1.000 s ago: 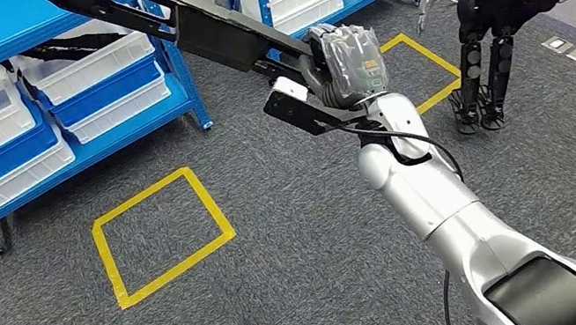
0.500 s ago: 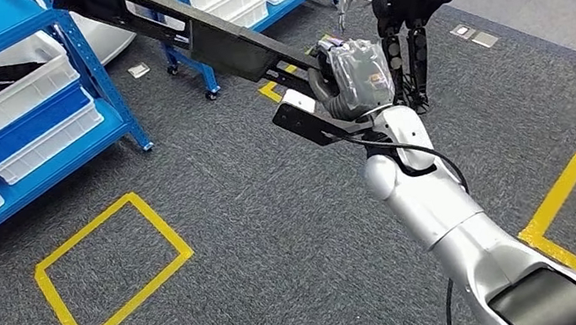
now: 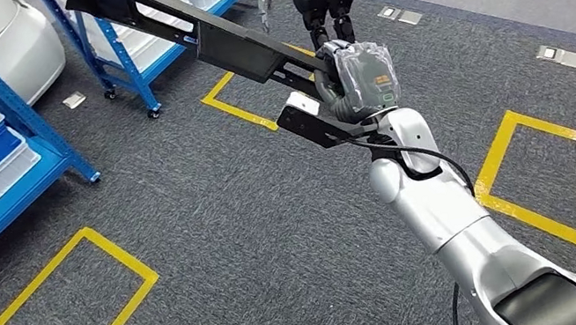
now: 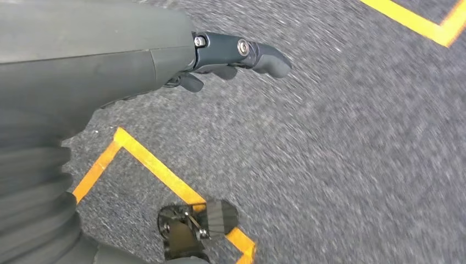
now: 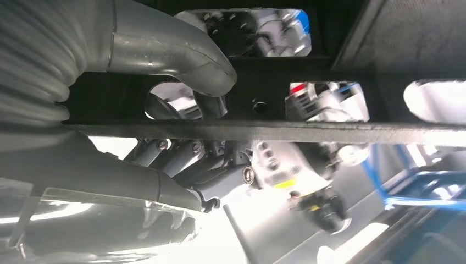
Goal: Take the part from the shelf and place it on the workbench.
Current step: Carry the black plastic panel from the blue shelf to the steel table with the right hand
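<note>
The right robot hand (image 3: 355, 79) grips the long black part (image 3: 195, 36) near one end, thumb and fingers wrapped around its slotted rail, holding it out over the grey carpet. The left robot hand (image 4: 231, 55) hangs over the floor, fingers loosely extended and holding nothing. Gripped this far from its middle, the part could twist or slip in the grasp, and its far end sits near the blue shelf (image 3: 118, 54) and could clip it in a turn

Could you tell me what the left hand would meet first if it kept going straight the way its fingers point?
Probably only the grey carpet: the left hand holds nothing and nothing stands ahead of its fingers, though depth is unclear.
</note>
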Controlling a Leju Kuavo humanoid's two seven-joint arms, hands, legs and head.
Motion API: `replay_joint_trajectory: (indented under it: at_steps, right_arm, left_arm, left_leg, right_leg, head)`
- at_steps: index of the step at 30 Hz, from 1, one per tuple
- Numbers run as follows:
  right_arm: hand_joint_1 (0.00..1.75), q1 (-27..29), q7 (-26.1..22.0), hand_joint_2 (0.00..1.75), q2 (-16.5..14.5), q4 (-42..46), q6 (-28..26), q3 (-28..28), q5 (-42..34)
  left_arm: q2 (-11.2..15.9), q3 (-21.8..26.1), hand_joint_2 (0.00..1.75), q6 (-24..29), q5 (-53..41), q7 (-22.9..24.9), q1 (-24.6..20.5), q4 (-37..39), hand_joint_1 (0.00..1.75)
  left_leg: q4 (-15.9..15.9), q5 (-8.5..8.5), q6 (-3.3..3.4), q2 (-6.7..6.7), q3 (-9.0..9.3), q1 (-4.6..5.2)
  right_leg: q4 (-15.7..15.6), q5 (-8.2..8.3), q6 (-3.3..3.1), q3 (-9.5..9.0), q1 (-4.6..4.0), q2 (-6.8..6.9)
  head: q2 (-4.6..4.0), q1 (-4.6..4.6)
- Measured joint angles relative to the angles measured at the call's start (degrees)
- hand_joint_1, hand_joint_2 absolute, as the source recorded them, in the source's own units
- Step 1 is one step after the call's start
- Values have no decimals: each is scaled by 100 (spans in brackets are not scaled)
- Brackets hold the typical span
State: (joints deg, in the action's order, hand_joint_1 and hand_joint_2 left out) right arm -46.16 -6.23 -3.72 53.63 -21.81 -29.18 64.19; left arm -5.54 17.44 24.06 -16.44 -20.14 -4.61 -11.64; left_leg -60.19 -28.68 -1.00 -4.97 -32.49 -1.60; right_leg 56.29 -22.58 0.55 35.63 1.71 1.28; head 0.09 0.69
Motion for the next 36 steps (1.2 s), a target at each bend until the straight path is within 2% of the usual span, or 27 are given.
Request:
replay_joint_trajectory:
  at_steps: [2,3,4,5,6,7,9,11,13,15,17,19,20,21,22,23,25,26,27,28,29,30,32,33,34,35,36]
  right_arm:
    - [175,2,7,175,-35,30,28,-2,8]
    - [175,8,7,175,-51,36,36,-3,12]
    - [175,17,7,175,-57,38,42,-4,17]
    - [175,26,7,175,-54,40,45,-4,25]
    - [175,33,7,175,-50,44,47,-3,33]
    - [175,38,7,175,-46,54,48,-3,40]
    - [175,39,8,175,-47,77,49,-3,48]
    - [175,44,11,175,-38,102,50,3,56]
    - [175,67,18,175,6,128,49,32,68]
    - [175,81,22,175,63,161,48,76,77]
    - [175,87,22,175,96,190,50,99,80]
    - [175,113,22,175,119,200,60,107,80]
    - [175,131,23,175,133,200,67,114,80]
    - [175,147,25,175,149,201,74,122,79]
    - [175,157,27,175,162,206,81,129,79]
    - [175,157,28,175,173,217,89,136,80]
    - [175,144,31,175,167,248,102,140,83]
    - [175,139,31,175,162,260,107,141,84]
    - [175,136,31,175,161,265,110,144,85]
    - [175,137,31,175,168,269,110,150,87]
    - [175,135,31,175,178,277,111,159,89]
    - [175,131,31,175,180,286,110,168,90]
    - [175,129,31,175,161,302,110,180,93]
    - [175,141,30,175,149,305,111,179,97]
    - [175,160,30,175,144,306,113,178,103]
    - [175,177,31,175,146,305,114,177,107]
    - [175,192,30,175,150,305,115,177,109]
  left_arm:
    - [-2,1,175,1,-9,4,7,1,0]
    - [-1,1,175,1,-14,6,11,2,0]
    - [0,2,175,1,-19,7,12,1,0]
    - [1,2,175,1,-24,8,12,1,0]
    - [1,2,175,1,-30,7,12,1,0]
    - [2,2,175,1,-33,7,11,0,0]
    - [7,1,175,0,-38,5,11,1,0]
    - [10,0,175,-5,-48,6,2,1,0]
    - [2,-5,175,-12,-68,4,-23,-1,0]
    - [-6,-15,175,-16,-89,1,-43,-2,0]
    - [-8,-22,175,-18,-98,3,-45,-3,0]
    - [-7,-23,175,-18,-102,6,-44,-3,0]
    - [-8,-25,175,-18,-104,8,-46,-3,0]
    - [-9,-26,175,-18,-105,9,-47,-3,0]
    - [-10,-26,175,-17,-105,9,-49,-3,0]
    - [-9,-26,175,-18,-105,10,-50,-3,0]
    - [-8,-26,175,-17,-105,10,-52,-4,0]
    - [-8,-26,175,-16,-105,10,-52,-5,0]
    - [-9,-25,175,-16,-105,10,-55,-5,0]
    - [-11,-25,175,-15,-108,9,-58,-8,0]
    - [-11,-25,175,-15,-112,7,-63,-11,0]
    - [-12,-25,175,-15,-117,4,-64,-13,0]
    - [-11,-24,175,-15,-125,1,-52,-14,0]
    - [-12,-24,175,-15,-126,2,-44,-14,0]
    - [-13,-24,175,-15,-127,2,-38,-14,0]
    - [-13,-24,175,-15,-128,2,-37,-14,0]
    - [-12,-23,175,-15,-128,2,-37,-14,0]
  left_leg:
    - [-758,-417,-11,384,-335,-20]
    - [-1169,-582,-8,466,-535,-18]
    - [-1439,-644,-1,501,-686,-17]
    - [-1496,-583,11,513,-744,-17]
    - [-1312,-409,28,528,-690,-18]
    - [-950,-165,49,585,-547,-22]
    - [-215,194,92,852,-244,-43]
    - [64,264,117,998,-138,-39]
    - [121,293,160,876,-126,-21]
    - [214,361,244,731,-94,-16]
    - [261,397,294,569,-82,13]
    - [260,399,300,393,-97,47]
    - [260,398,300,308,-101,58]
    - [259,397,298,226,-104,65]
    - [258,394,293,150,-102,69]
    - [254,388,281,81,-100,80]
    - [237,363,232,-53,-101,124]
    - [230,350,203,-121,-93,141]
    - [228,340,172,-193,-81,146]
    - [221,324,138,-228,-74,127]
    - [170,272,105,-164,-81,100]
    - [27,162,76,-27,-129,76]
    - [-617,-219,39,335,-394,45]
    - [-1026,-406,31,434,-581,43]
    - [-1342,-508,27,478,-737,43]
    - [-1463,-492,31,493,-808,43]
    - [-1353,-357,42,507,-770,42]
  right_leg:
    - [-3,11,-65,-2,-4,-164]
    - [-2,12,-82,-4,-20,-254]
    - [1,12,-83,-7,-34,-349]
    - [5,12,-83,-12,-43,-441]
    - [12,12,-82,-20,-47,-532]
    - [21,12,-81,-27,-46,-621]
    - [46,17,-67,-16,-62,-779]
    - [51,46,-14,42,-63,-909]
    - [28,87,71,113,-57,-988]
    - [216,-6,102,256,-87,-705]
    - [854,-295,71,578,-104,-308]
    - [1565,-554,78,915,-87,-199]
    - [1684,-585,106,958,-76,-185]
    - [1561,-536,146,869,-69,-161]
    - [1209,-426,185,655,-66,-103]
    - [762,-313,206,385,-69,47]
    - [121,-140,176,3,-118,285]
    - [10,-108,138,-56,-143,328]
    - [-1,-84,96,-50,-166,259]
    - [-16,-66,49,-49,-135,176]
    - [-30,-51,9,-54,-113,99]
    - [-43,-33,-44,-64,-87,30]
    - [-52,-9,-118,-74,-68,-114]
    - [-51,-5,-139,-74,-78,-192]
    - [-47,-2,-143,-73,-89,-281]
    - [-38,-2,-142,-72,-99,-370]
    - [-25,-1,-142,-73,-105,-462]
  head:
    - [1,18]
    - [1,25]
    - [1,27]
    - [0,26]
    - [0,27]
    - [0,28]
    - [1,23]
    - [1,25]
    - [0,29]
    - [0,9]
    - [0,-16]
    - [0,-28]
    - [0,-29]
    - [0,-31]
    - [0,-30]
    - [1,-33]
    - [1,-34]
    - [1,-31]
    - [0,-25]
    - [0,-16]
    - [0,-14]
    - [1,-10]
    - [1,11]
    - [1,21]
    - [1,27]
    - [0,29]
    - [0,27]
